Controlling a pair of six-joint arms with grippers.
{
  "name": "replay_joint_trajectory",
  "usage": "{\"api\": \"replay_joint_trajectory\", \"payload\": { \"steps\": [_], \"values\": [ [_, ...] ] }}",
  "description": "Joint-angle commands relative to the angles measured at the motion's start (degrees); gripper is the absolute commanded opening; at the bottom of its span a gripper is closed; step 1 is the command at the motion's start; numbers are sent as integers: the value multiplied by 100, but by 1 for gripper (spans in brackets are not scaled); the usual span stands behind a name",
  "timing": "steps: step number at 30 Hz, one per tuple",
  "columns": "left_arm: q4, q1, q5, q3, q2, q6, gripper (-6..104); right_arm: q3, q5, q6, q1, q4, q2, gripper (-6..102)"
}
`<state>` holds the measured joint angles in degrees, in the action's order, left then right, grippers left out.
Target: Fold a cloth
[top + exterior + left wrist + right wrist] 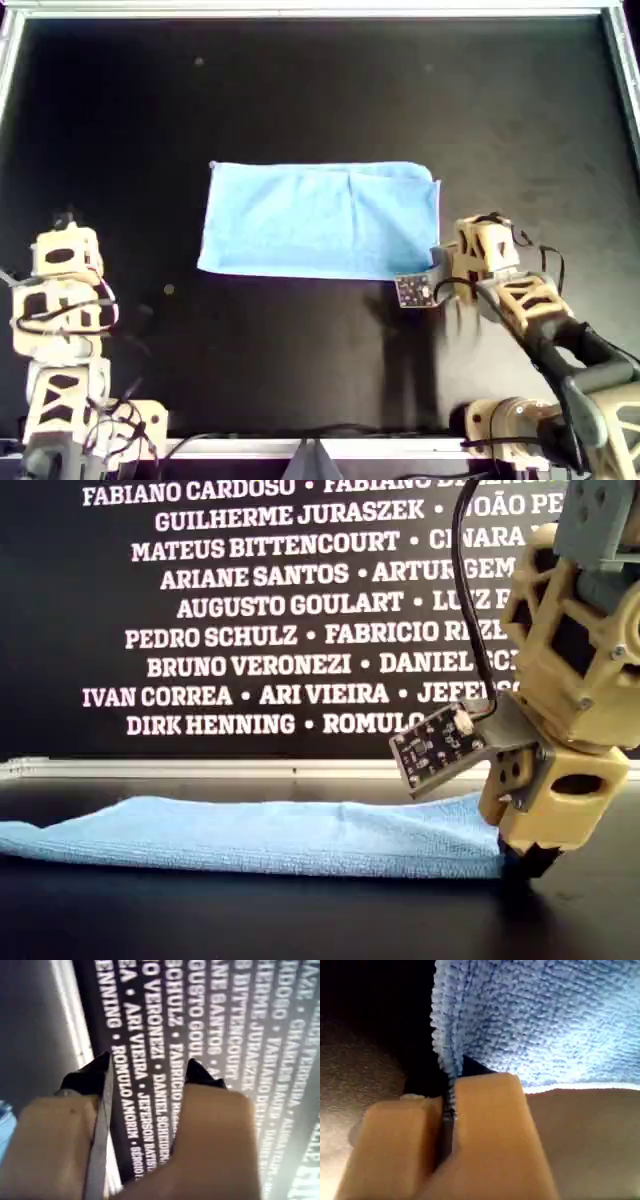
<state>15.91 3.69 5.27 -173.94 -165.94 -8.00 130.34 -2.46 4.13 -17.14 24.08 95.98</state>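
Observation:
The light sky-blue cloth [320, 220] lies flat as a rectangle in the middle of the black table. It also shows in the exterior view [260, 835]. My second gripper [437, 262] sits at the cloth's lower right corner in the overhead view, low on the table [527, 862]. In the second wrist view the jaws [451, 1095] are shut on the edge of the cloth [545, 1020]. My first gripper [62, 225] is held away from the cloth at the overhead view's left. Its fingers [95, 1077] stand apart with nothing between them.
A metal rim [320, 10] runs around the black table. A dark banner with white names [280, 610] stands behind the table. A small circuit board [440, 745] sticks out from the second arm's wrist. The arm bases [500, 425] stand at the near edge.

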Motion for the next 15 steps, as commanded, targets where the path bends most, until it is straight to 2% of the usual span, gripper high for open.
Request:
{"api": "replay_joint_trajectory", "payload": {
  "steps": [1,5,13,15],
  "values": [
    [9,70,-26,44,9,-26,52,-958,-79,26,-26,-290,492,1],
    [9,70,-26,44,-44,-26,52,-1925,-79,35,-360,-290,369,1],
    [9,79,-18,44,35,-44,52,-3480,18,9,-2276,-299,-773,1],
    [9,79,-18,44,35,-44,52,-4061,26,-70,-2593,-308,-1213,1]
  ]
}}
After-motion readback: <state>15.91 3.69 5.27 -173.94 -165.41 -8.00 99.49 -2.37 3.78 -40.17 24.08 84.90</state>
